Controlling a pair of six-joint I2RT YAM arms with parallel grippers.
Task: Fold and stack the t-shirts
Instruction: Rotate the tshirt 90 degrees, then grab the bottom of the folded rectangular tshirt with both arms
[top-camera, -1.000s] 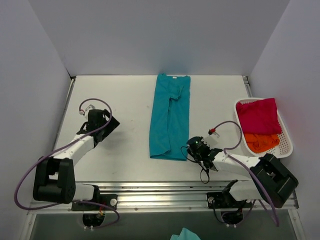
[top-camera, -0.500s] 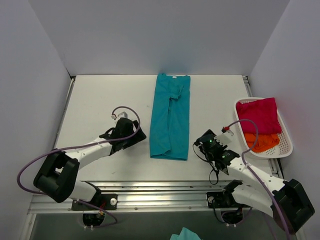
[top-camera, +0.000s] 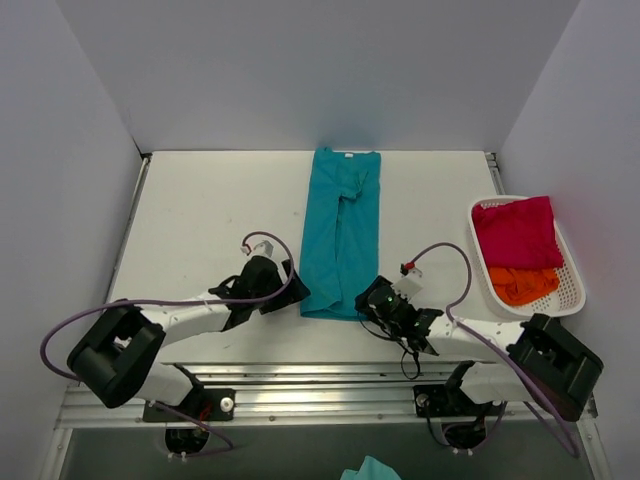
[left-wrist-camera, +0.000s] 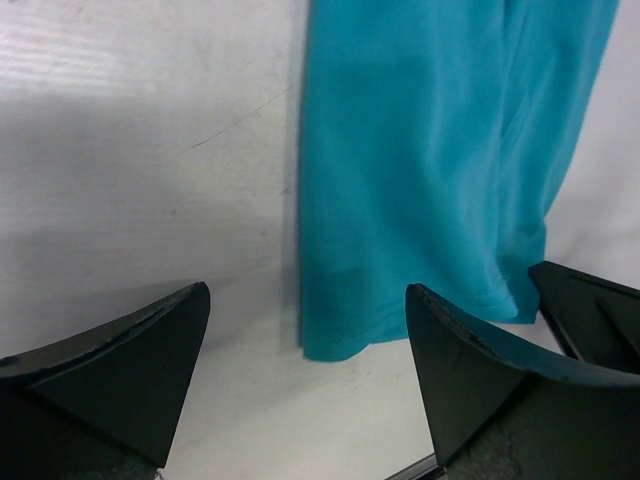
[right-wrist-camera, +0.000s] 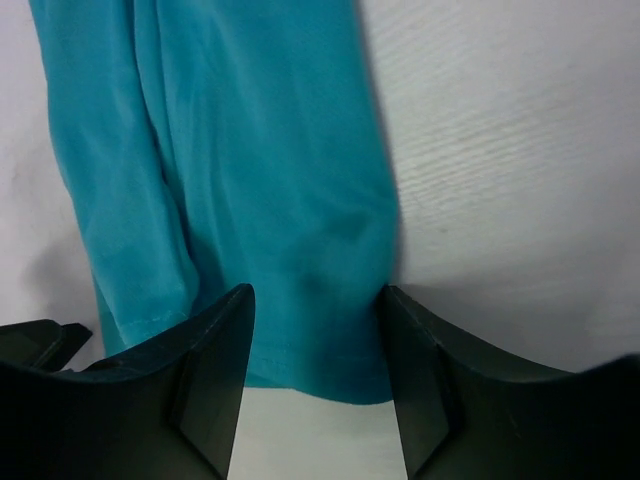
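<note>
The teal t-shirt (top-camera: 341, 230) lies flat on the table, folded into a long strip, white neck label at the far end. My left gripper (top-camera: 293, 293) is open at the strip's near left corner (left-wrist-camera: 330, 340), which lies between its fingers. My right gripper (top-camera: 372, 300) is open at the near right corner (right-wrist-camera: 340, 360), its fingers either side of the hem. The crimson-magenta t-shirt (top-camera: 517, 231) and the orange t-shirt (top-camera: 522, 284) lie bunched in the white basket (top-camera: 572, 270) at the right.
The basket stands against the right wall. Grey walls close the table on the left, back and right. A metal rail (top-camera: 330, 385) runs along the near edge. A scrap of teal cloth (top-camera: 370, 469) shows below the table front.
Both arms have swung inward. The left gripper has moved from the table's left side to the teal shirt's near left corner; the right gripper has come back to its near right corner.
</note>
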